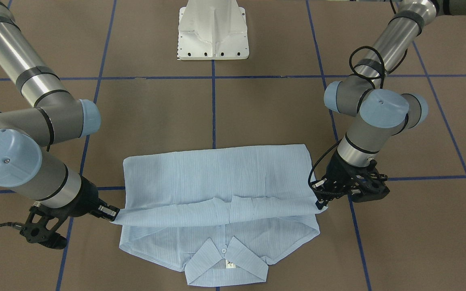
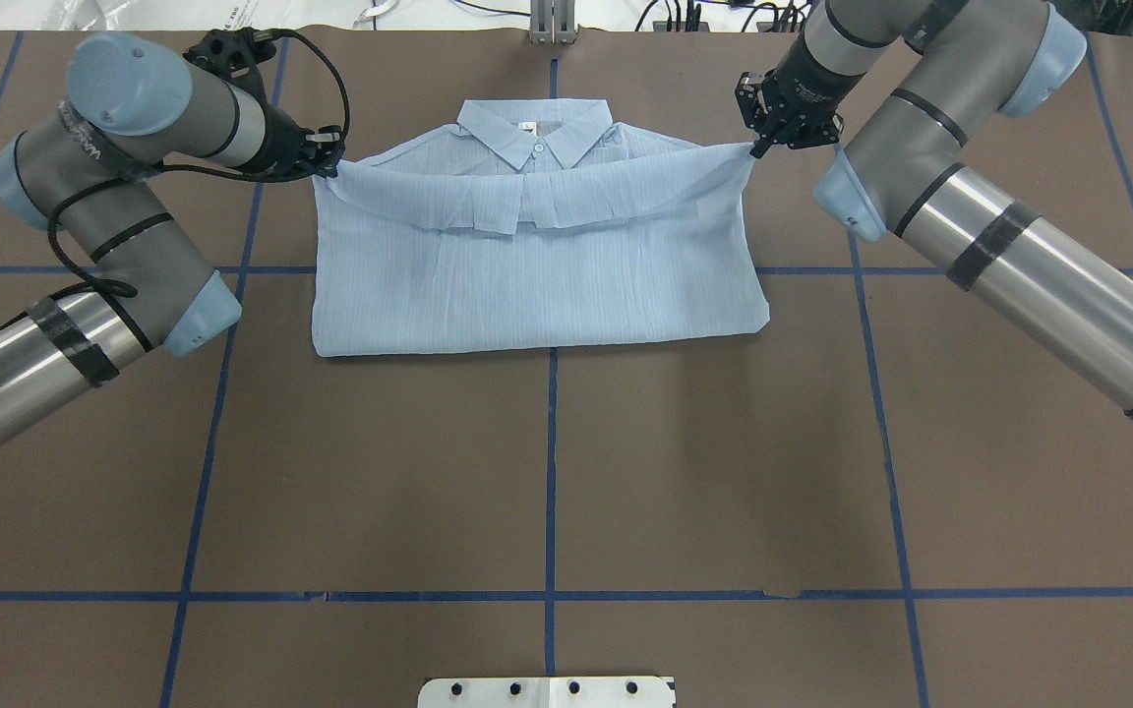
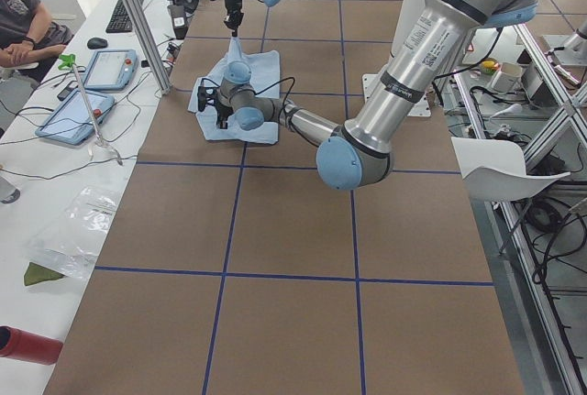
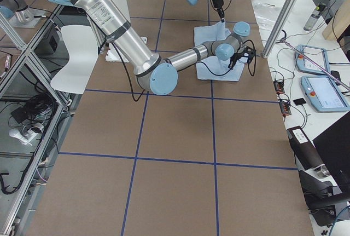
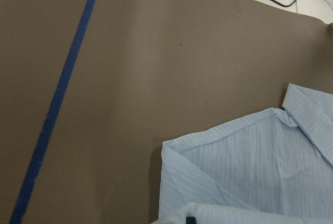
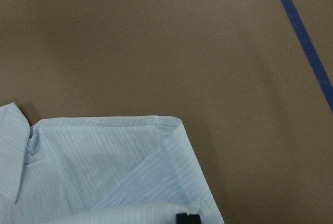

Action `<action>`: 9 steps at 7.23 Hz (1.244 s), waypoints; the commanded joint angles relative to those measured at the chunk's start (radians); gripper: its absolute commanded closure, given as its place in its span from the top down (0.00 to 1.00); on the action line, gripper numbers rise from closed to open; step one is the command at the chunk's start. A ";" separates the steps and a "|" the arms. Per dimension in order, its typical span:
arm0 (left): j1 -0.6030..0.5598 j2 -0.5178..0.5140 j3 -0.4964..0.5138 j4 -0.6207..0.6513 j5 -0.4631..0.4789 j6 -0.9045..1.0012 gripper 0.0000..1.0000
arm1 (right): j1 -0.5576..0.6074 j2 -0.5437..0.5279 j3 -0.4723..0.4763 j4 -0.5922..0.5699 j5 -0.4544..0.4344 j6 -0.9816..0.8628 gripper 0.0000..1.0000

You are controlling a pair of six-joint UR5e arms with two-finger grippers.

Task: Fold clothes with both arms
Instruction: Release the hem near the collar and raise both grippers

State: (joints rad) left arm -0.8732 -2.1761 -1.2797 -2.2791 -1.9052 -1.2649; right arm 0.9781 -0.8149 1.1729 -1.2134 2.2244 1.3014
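While the light-blue shirt [image 2: 537, 295] lies on the brown table [image 2: 547, 472], well away from the white base [image 1: 213, 30], the left arm [image 2: 134, 108] and the right arm [image 2: 1048, 285] both hold it. The shirt is face up, and its collar [image 1: 225, 258] points away from the robot. A small white button [image 1: 223, 251] and a white label [image 1: 230, 264] show at the neck. Its bottom half is folded up over its top half, so the fold is the edge nearest the robot. The loose edge of the top layer is pulled straight between the two grippers. It sits just under the collar, lifted a little off the layer below, with a shadow under it. The left gripper [image 2: 328, 163] is closed tight on the corner of this edge on the robot's left side. The right gripper [image 2: 755, 147] pinches the other corner the same way. Each gripper is just beside the shirt's side edge, low over the table. In the left wrist view a shoulder corner of the shirt lies flat on the table, and a small dark fingertip [image 5: 190, 219] peeks out of the cloth at the bottom. The right wrist view shows the same on its side, with its own dark fingertip [image 6: 187, 218]. Blue tape lines [image 2: 551, 442] cross the table, and one runs under the middle of the shirt
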 commanded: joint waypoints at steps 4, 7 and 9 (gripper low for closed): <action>0.000 -0.010 0.013 -0.003 0.003 -0.010 1.00 | -0.009 0.006 -0.006 0.006 -0.009 0.001 0.90; -0.001 -0.008 0.013 -0.003 0.003 -0.033 1.00 | -0.009 0.006 -0.007 0.022 -0.009 0.002 1.00; -0.003 -0.010 -0.001 0.003 0.000 -0.033 1.00 | -0.015 -0.009 0.005 0.028 -0.009 -0.001 1.00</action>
State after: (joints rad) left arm -0.8747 -2.1849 -1.2721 -2.2809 -1.9036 -1.2976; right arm 0.9672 -0.8140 1.1697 -1.1905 2.2151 1.3023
